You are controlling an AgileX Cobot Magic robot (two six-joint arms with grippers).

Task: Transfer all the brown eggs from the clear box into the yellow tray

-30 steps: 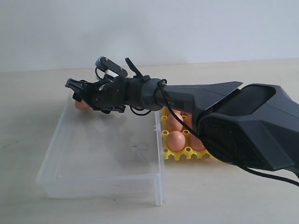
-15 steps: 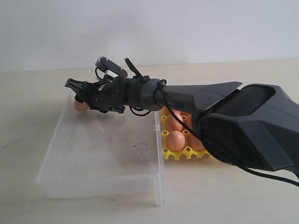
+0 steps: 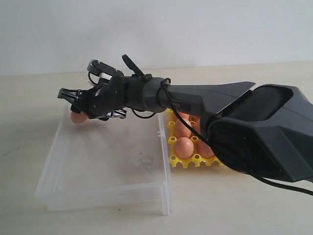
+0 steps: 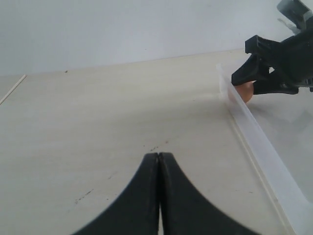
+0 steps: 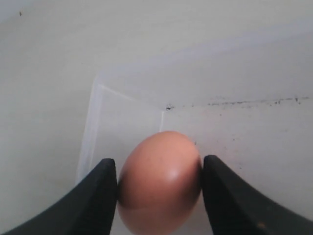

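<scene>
My right gripper [image 3: 74,108] reaches across the clear box [image 3: 105,188] to its far left corner and is shut on one of the brown eggs [image 3: 78,117]. In the right wrist view that egg [image 5: 160,178] sits squeezed between both black fingers [image 5: 100,196], above the box corner. The left wrist view shows the same egg [image 4: 247,91] just past the box wall [image 4: 257,137]. The yellow tray [image 3: 195,160] lies right of the box, half hidden by my arm, and holds several eggs [image 3: 184,147]. My left gripper [image 4: 159,156] is shut and empty over bare table, left of the box.
The pale wooden table [image 3: 234,205] runs all round the box and tray, with a white wall behind. The bulky black right arm [image 3: 254,132] covers the tray's far and right parts. No other egg shows inside the box.
The right gripper's fingers closed on the egg at the box's far left corner. It then shifted left with the egg between them. The left gripper stays shut.
</scene>
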